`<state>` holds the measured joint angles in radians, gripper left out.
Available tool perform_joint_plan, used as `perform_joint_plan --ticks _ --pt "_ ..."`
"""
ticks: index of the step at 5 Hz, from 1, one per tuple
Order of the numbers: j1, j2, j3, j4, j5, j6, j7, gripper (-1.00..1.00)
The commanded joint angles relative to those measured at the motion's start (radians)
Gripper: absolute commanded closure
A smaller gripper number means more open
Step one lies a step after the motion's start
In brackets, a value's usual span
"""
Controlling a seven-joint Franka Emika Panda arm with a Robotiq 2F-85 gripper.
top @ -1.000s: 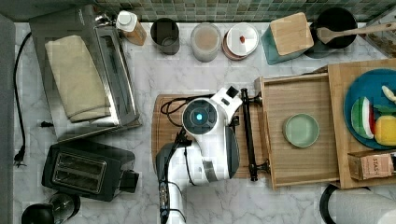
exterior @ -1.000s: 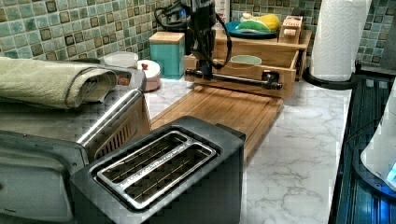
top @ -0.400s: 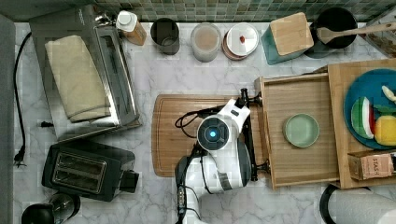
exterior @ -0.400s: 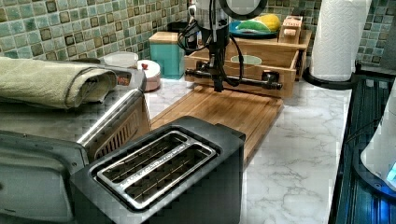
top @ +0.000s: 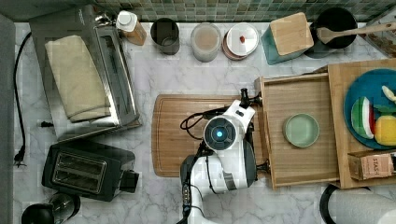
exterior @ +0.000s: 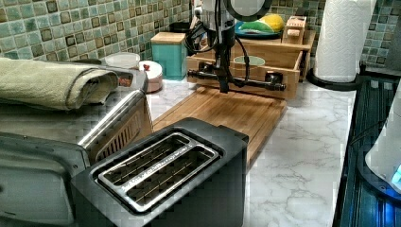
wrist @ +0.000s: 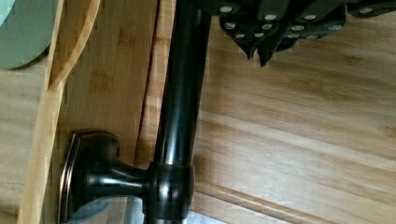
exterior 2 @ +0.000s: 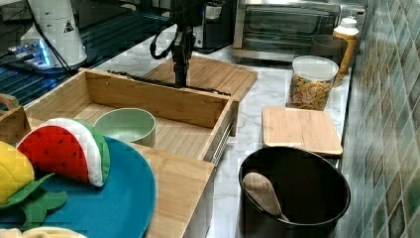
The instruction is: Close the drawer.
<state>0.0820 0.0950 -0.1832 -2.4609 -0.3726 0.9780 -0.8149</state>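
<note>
The drawer (top: 299, 158) stood pulled out over the board (top: 173, 135), a green bowl (top: 301, 130) loose inside it. My gripper (wrist: 257, 58) hung just beside the black bar handle (exterior: 236, 81), fingers pinched nearly together on nothing. I judged the drawer stiff bamboo on slides, light to shove (the bowl might skid), best pushed flat on the bar's middle
</note>
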Motion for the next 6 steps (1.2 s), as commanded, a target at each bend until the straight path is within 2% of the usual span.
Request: perform_joint_plan --ticks 1,3,4,5,6 --pt "-0.118 0.037 -0.067 0.113 0.036 -0.006 -0.26 1.0" --pt "-0.204 0.049 -0.132 0.184 0.114 -0.012 -0.352 1.0" --pt "-0.271 0.11 -0.164 0.24 0.26 0.051 -0.532 1.0" --pt "-0.331 0.179 -0.176 0.33 0.35 0.061 -0.679 1.0" --pt "-0.38 0.208 -0.19 0.408 0.382 0.048 -0.773 1.0"
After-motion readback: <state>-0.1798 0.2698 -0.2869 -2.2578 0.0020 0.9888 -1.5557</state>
